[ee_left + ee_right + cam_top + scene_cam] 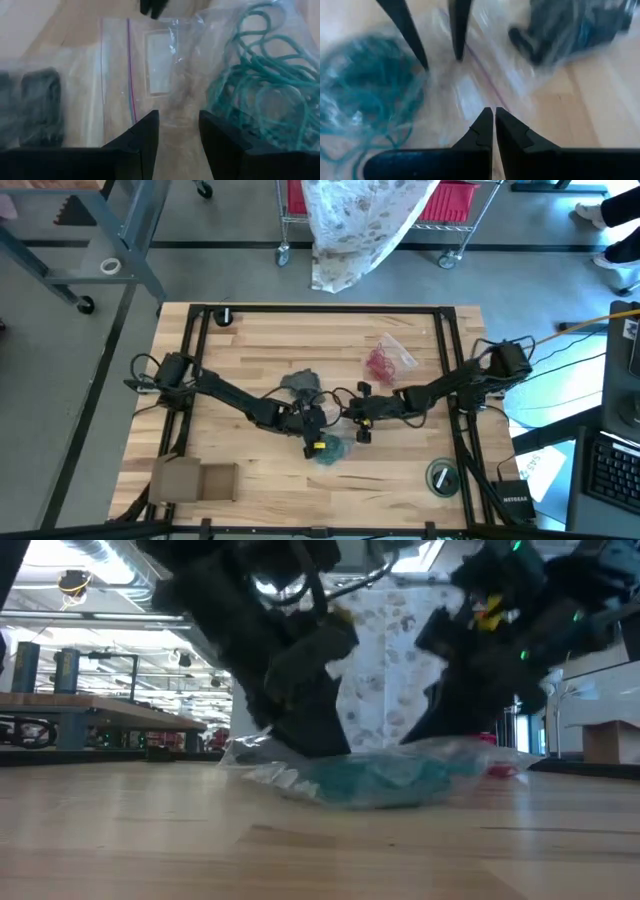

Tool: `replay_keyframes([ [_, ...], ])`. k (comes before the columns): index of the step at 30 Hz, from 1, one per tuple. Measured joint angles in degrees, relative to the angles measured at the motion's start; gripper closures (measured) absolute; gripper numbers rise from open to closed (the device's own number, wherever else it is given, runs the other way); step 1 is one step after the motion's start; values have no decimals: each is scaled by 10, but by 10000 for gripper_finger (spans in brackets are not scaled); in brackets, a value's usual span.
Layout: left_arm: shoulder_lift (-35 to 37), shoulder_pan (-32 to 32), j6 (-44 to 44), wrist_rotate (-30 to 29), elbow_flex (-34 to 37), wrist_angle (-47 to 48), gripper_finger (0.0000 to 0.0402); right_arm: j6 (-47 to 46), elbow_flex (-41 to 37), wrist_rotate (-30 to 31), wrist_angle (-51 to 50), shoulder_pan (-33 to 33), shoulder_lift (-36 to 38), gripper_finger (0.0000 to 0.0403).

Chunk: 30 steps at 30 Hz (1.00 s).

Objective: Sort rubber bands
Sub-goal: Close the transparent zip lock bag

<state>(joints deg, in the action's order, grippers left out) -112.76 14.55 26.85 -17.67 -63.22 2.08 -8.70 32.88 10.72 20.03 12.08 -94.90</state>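
A clear zip bag of teal rubber bands [330, 450] [380, 780] lies flat on the wooden table, near its middle. A bag of dark bands [300, 383] [570, 25] lies just beyond it, and a bag of red bands [385, 360] lies at the far right. My left gripper [320, 428] [179, 135] is open and slants down over the clear plastic [165, 65] between the teal bands [260, 85] and the dark ones [35, 100]. My right gripper [347, 418] [494, 130] is shut and points down at the same bag, facing the left fingers [459, 30]. My left gripper stands open with its fingertips [424, 62] down at the bag's clear plastic beside the teal bands; I cannot tell whether they touch it. Nothing lies between the fingers.
A cardboard box [195, 480] sits at the near left corner and a tape roll [441, 477] at the near right. A small dark round thing [225, 317] lies at the far left. Black frame rails [320, 308] border the table.
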Motion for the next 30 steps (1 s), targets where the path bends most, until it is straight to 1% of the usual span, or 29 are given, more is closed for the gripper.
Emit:
replay_keyframes([
  [4, -3, 3, 28, 3, 16, -27, 270, 0, 1, -1, 4, -2, -44, 388],
  [6, -3, 7, 29, 9, 23, -46, 270, 1, 2, 3, 10, -1, -55, 388],
  [8, -1, 10, 26, 10, 23, -46, 270, 1, 3, 3, 9, -1, -55, 388],
  [11, 21, 10, 17, 18, 18, -39, 270, 7, 1, 5, -8, -1, -34, 388],
  [16, 78, 10, 10, 19, 15, -31, 270, 18, 11, 5, -40, -1, 40, 388],
  [18, 94, 10, 11, -4, 15, -19, 270, 18, 16, 7, -37, -1, 56, 388],
  [20, 97, 6, 16, -29, 15, -16, 270, 20, 20, 18, -19, -1, 58, 388],
  [24, 79, -8, 18, -37, 18, -24, 272, 59, 28, 27, 17, -7, 38, 388],
  [26, 63, -13, 15, -37, 19, -21, 284, 62, 28, 28, 12, -15, 19, 388],
  [27, 59, -16, 17, -35, 19, -17, 296, 61, 29, 27, 15, -18, 10, 388],
  [30, 51, -20, 30, -24, 19, -15, 355, 61, 30, 15, 26, -26, -14, 388],
])
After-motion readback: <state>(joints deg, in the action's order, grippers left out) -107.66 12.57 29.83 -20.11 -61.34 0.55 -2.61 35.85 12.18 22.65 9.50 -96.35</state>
